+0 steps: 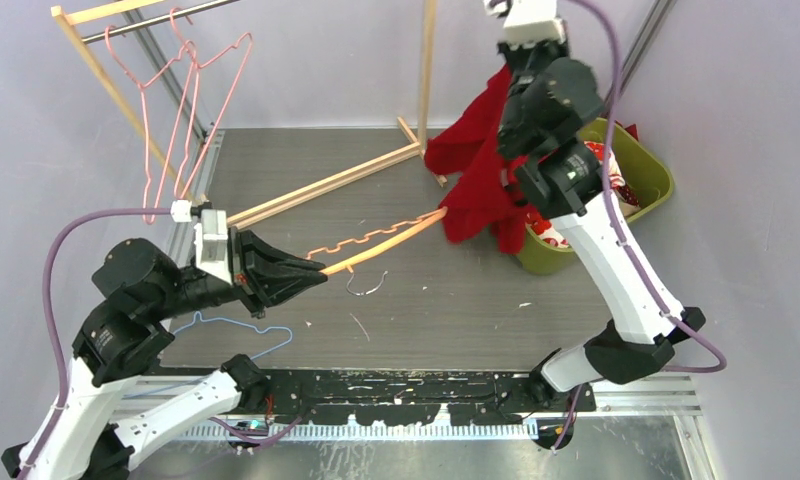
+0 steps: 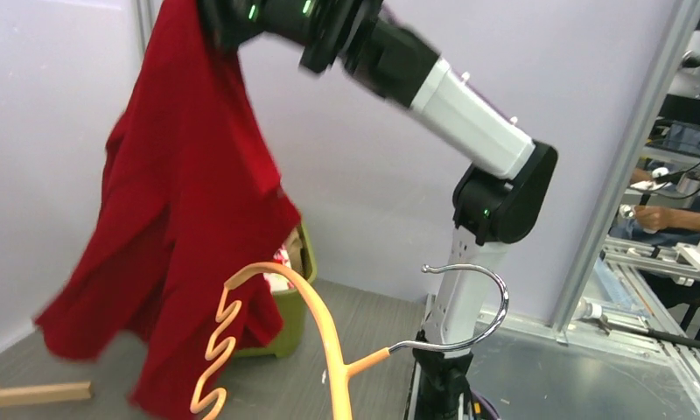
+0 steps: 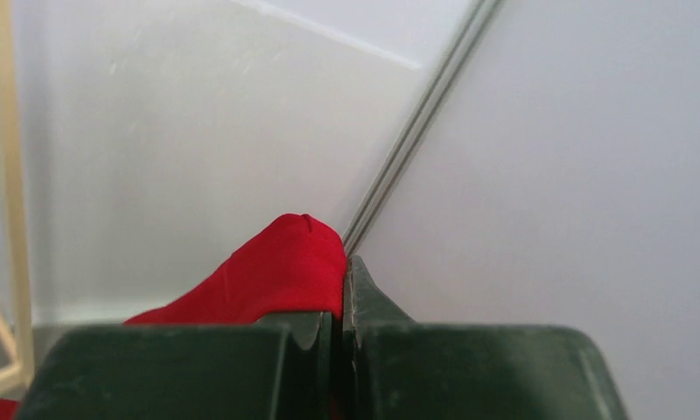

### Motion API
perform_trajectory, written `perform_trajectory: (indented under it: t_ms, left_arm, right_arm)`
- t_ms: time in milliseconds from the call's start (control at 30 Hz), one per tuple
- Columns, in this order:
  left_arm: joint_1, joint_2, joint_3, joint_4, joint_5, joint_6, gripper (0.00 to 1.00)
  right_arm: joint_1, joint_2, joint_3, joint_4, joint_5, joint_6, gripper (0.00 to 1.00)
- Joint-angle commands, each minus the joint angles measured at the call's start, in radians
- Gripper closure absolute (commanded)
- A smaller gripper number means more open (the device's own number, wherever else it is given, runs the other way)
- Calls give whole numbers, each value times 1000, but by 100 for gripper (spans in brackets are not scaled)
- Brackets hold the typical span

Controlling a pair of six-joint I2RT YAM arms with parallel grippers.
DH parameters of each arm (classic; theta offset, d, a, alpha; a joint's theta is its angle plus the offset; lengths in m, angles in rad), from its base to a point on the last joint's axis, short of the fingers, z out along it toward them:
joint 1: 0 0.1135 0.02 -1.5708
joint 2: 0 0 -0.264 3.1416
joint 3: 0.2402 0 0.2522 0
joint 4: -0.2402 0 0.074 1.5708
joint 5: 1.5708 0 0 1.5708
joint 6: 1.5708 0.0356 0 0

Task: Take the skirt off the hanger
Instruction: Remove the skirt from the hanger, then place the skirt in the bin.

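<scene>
Red skirt [image 1: 476, 195] pinched in right pincer [image 3: 340, 293], held high; left pincer [image 1: 321, 270] clamped on orange hanger [image 1: 386, 242].

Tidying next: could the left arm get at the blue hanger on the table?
Probably not yet: the left end effector is shut on the orange hanger, though the blue hanger lies nearby.

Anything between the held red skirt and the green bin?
Nothing visible. The red skirt hangs from the right gripper, its hem beside the green bin. The orange hanger in the left gripper meets it on the opposite side.
</scene>
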Motion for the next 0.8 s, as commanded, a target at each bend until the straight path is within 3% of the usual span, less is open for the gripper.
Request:
perform_trajectory:
  t_ms: [0, 500, 633, 767]
  left_arm:
    - [-2, 25, 23, -13, -28, 34, 100]
    - [-3, 128, 123, -45, -9, 98, 100]
    - [-2, 136, 129, -59, -27, 117, 100]
    - [-3, 149, 134, -64, -44, 129, 100]
  right_arm:
    - [-32, 11, 194, 220, -55, -137, 99]
    - [-439, 214, 507, 150, -121, 117, 99]
    - [-540, 248, 478, 58, -134, 249, 99]
    - [-565, 259, 386, 64, -137, 288, 99]
